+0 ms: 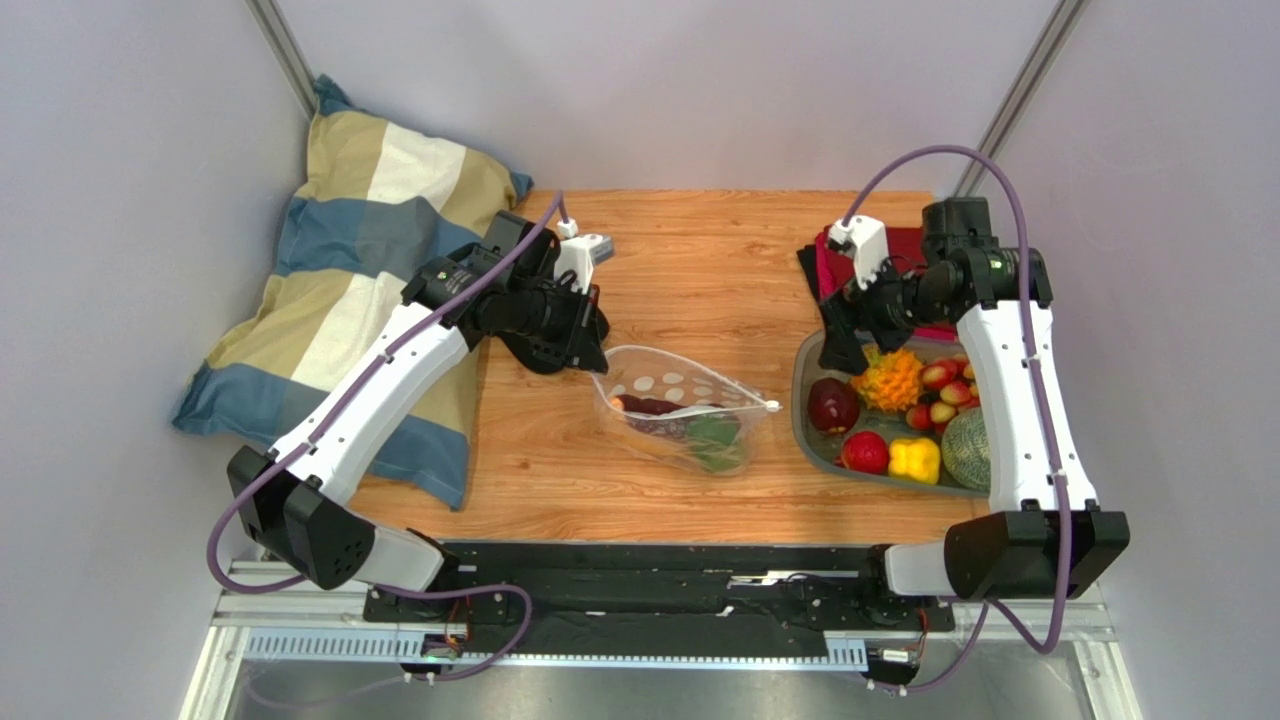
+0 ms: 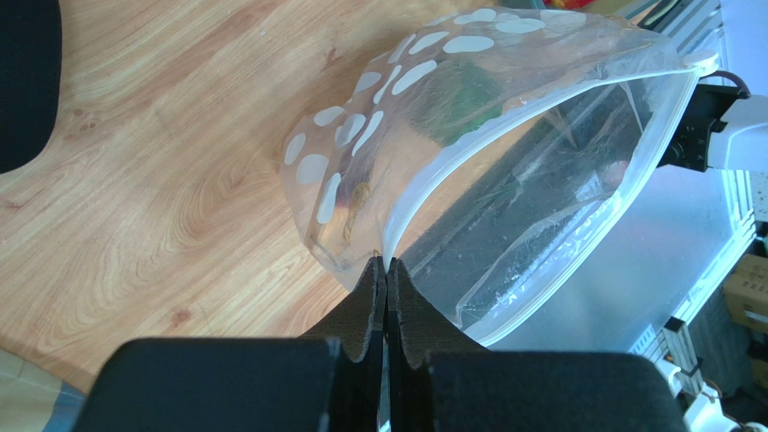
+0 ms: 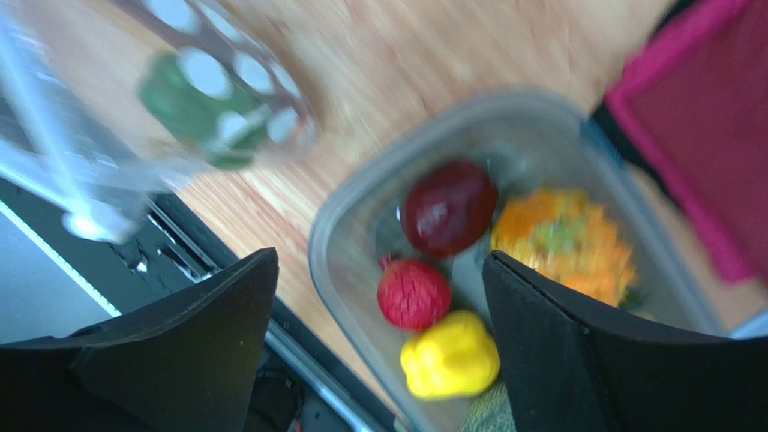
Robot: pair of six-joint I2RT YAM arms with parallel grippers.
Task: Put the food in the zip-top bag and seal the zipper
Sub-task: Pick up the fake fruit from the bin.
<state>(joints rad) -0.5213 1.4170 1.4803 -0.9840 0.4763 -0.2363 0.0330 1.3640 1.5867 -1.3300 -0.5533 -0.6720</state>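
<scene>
The clear dotted zip-top bag [image 1: 684,408] lies mid-table with its mouth open and a green and a dark food piece inside. My left gripper [image 2: 387,270] is shut on the zipper [image 2: 469,144] at the bag's left corner; from above the gripper [image 1: 589,357] sits at the bag's far left end. The zipper's white end tab [image 1: 771,405] points right. My right gripper [image 3: 379,306] is open and empty above the grey tray [image 1: 807,420], over a dark red fruit [image 3: 449,207], a red fruit [image 3: 413,293] and a yellow pepper [image 3: 450,355].
The tray also holds an orange piece [image 1: 893,378], small red-yellow fruits [image 1: 941,393] and a green round one [image 1: 969,444]. A pink cloth on a black cap [image 1: 902,248] lies behind the tray. A striped pillow [image 1: 353,270] lies at the left edge.
</scene>
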